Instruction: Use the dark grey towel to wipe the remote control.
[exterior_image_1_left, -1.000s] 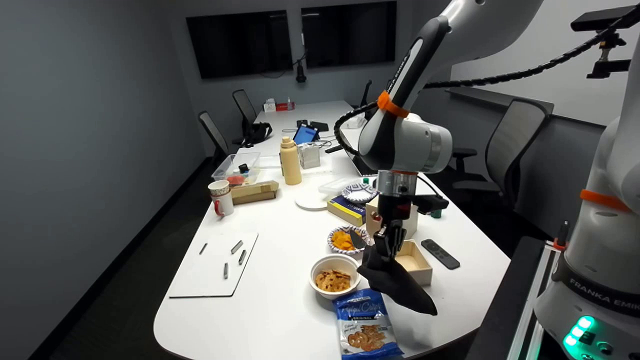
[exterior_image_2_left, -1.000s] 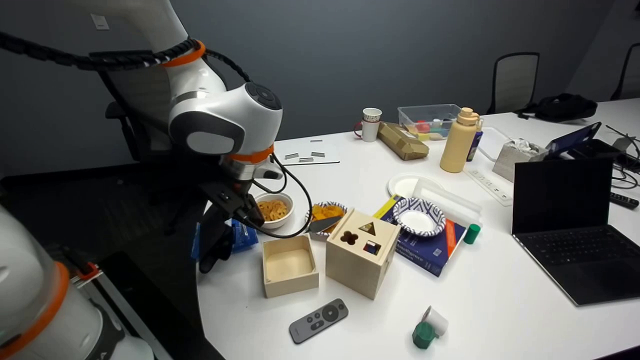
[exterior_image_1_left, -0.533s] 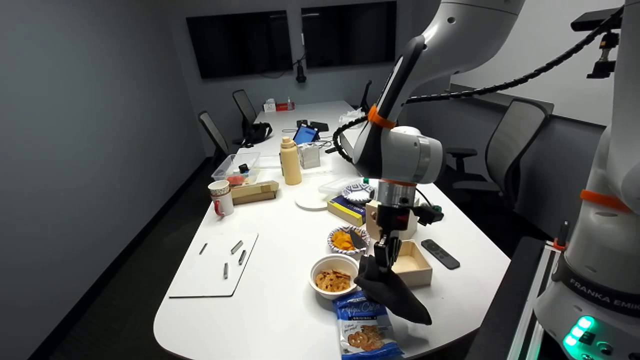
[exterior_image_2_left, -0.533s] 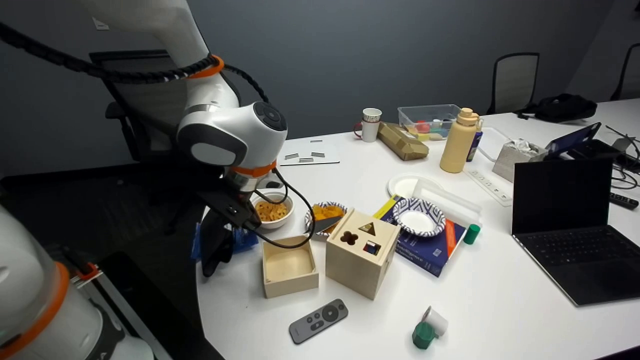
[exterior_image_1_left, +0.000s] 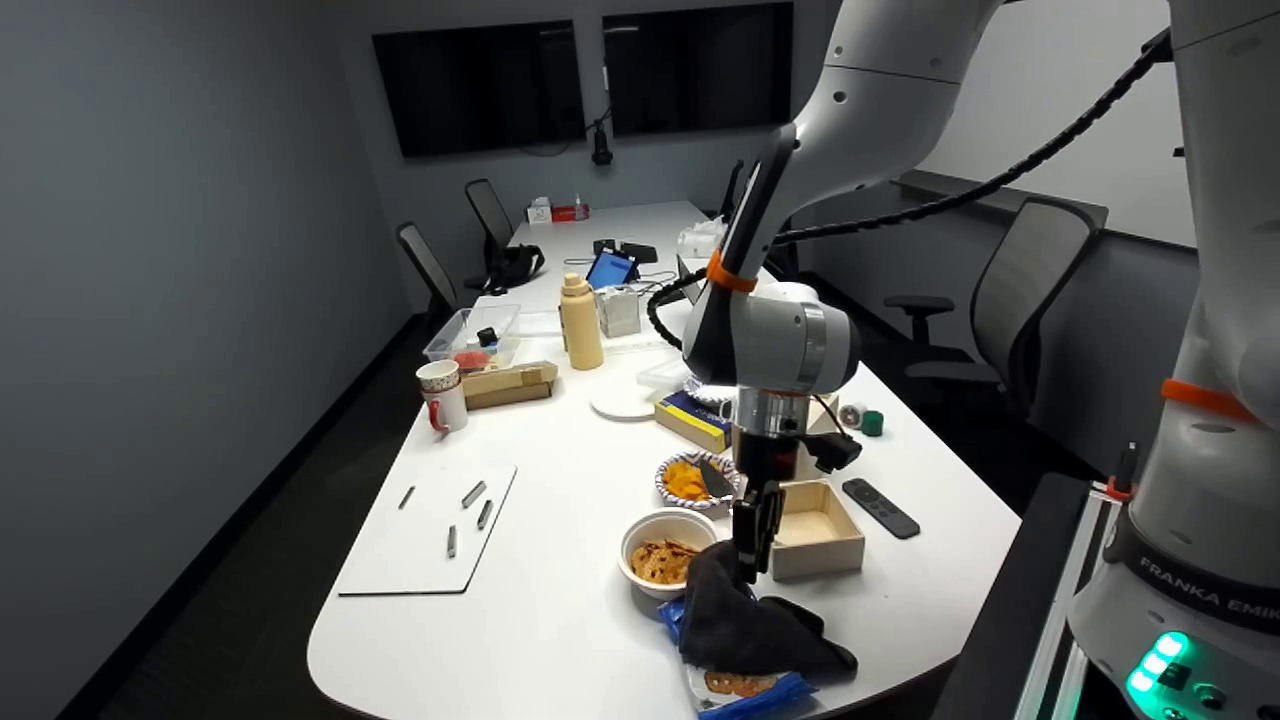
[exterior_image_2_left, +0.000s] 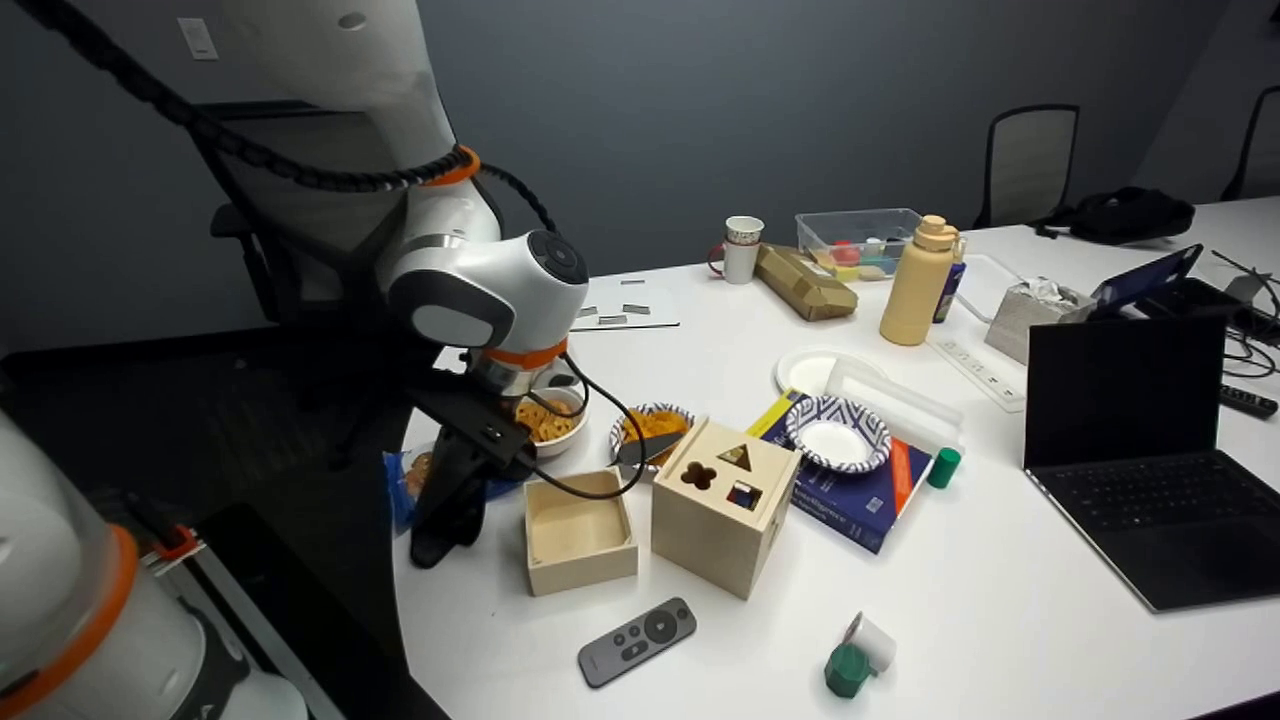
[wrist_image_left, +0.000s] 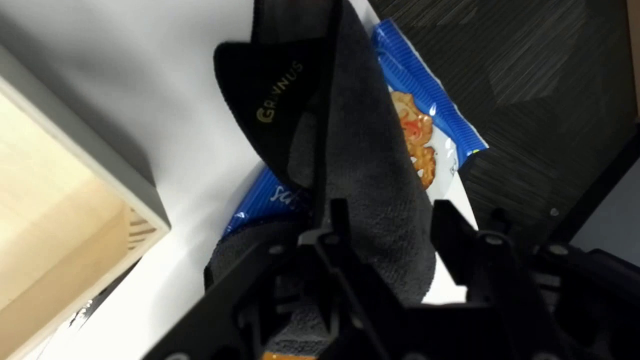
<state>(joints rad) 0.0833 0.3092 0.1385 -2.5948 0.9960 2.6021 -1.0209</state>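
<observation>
Tool (wrist_image_left: 392, 212) released, fingers spread apart at dark grey towel (exterior_image_1_left: 750, 630); contact unclear. Towel lies crumpled, partly covering blue snack bag (wrist_image_left: 422, 125). Remote control (exterior_image_2_left: 637, 642) on tabletop (exterior_image_2_left: 760, 660), near shallow wooden box (exterior_image_2_left: 583, 573), well apart from towel.

In an exterior view, an open black laptop (exterior_image_2_left: 1130, 430) stood at the right edge and a tall, tan, capped bottle (exterior_image_2_left: 915, 290) at upper right. At lower centre, a pale wooden cube with cut-out holes (exterior_image_2_left: 710, 535) stood right of a shallow, open-topped wooden box (exterior_image_2_left: 580, 535).
</observation>
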